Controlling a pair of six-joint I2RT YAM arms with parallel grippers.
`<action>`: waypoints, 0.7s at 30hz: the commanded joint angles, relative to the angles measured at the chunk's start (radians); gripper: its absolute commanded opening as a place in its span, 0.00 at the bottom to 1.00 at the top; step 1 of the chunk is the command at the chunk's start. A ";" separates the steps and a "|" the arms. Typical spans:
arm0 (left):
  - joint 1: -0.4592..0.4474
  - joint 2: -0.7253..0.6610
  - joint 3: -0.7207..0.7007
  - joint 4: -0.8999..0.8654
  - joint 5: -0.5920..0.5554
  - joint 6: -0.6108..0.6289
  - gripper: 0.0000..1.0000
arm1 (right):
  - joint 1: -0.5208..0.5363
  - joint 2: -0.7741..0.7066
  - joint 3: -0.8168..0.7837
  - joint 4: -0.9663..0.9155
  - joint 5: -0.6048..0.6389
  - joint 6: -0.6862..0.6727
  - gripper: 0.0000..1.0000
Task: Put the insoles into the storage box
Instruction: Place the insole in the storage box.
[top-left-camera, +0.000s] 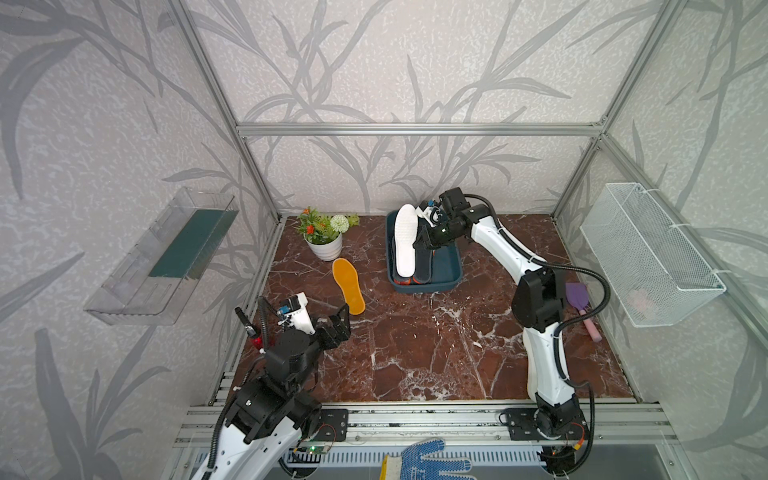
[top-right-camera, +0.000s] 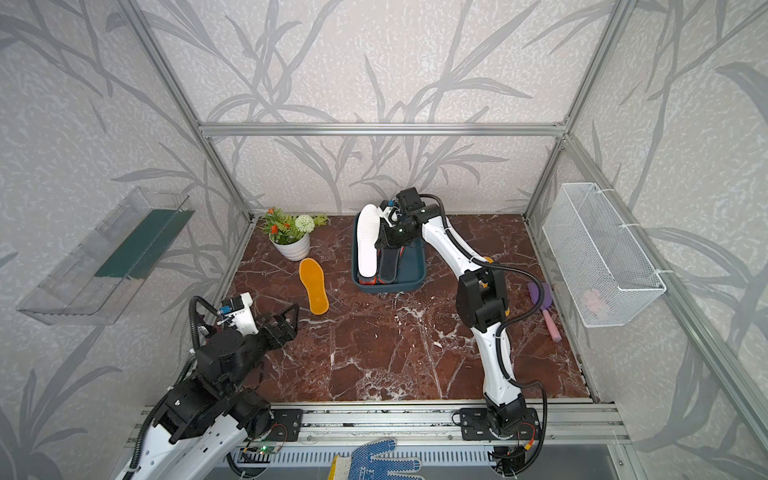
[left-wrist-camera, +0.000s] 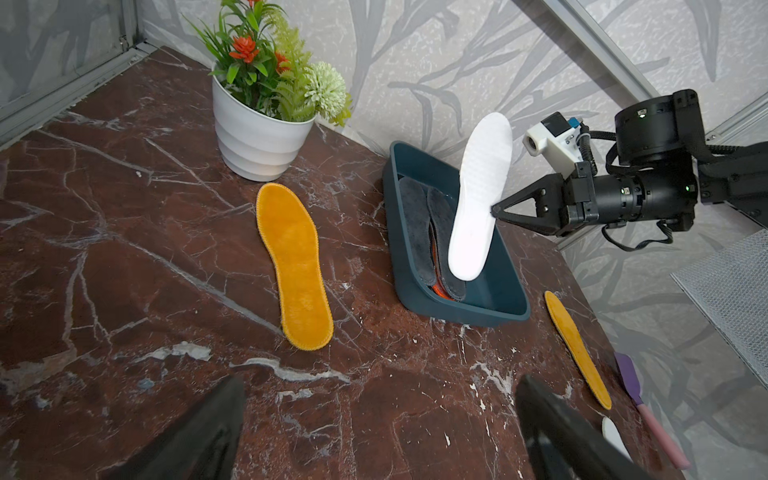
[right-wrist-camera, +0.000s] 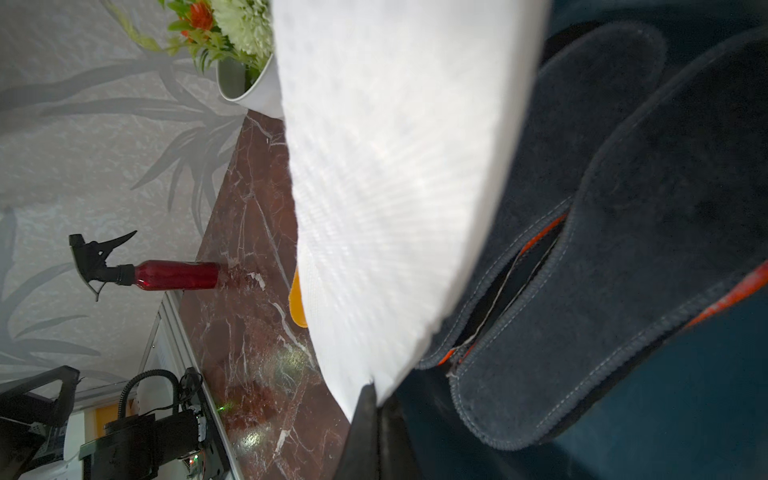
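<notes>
We see right gripper clamped on white insole tilted over box; left gripper wide open, empty, near yellow insole

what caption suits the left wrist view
Right gripper holds a white insole tilted over the storage box; a yellow insole lies beside it.

No legible text, labels, brands or numbers in any view. Markings on the blue-dotted glove are too small to read.
</notes>
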 joint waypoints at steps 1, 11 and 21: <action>0.000 -0.007 -0.006 -0.046 -0.031 -0.020 0.99 | -0.010 0.108 0.191 -0.184 -0.064 -0.043 0.00; 0.001 -0.008 -0.004 -0.051 -0.034 -0.020 0.99 | -0.009 0.307 0.428 -0.248 -0.060 -0.018 0.00; 0.001 0.000 -0.005 -0.042 -0.038 -0.020 0.99 | -0.003 0.356 0.432 -0.198 -0.021 -0.010 0.00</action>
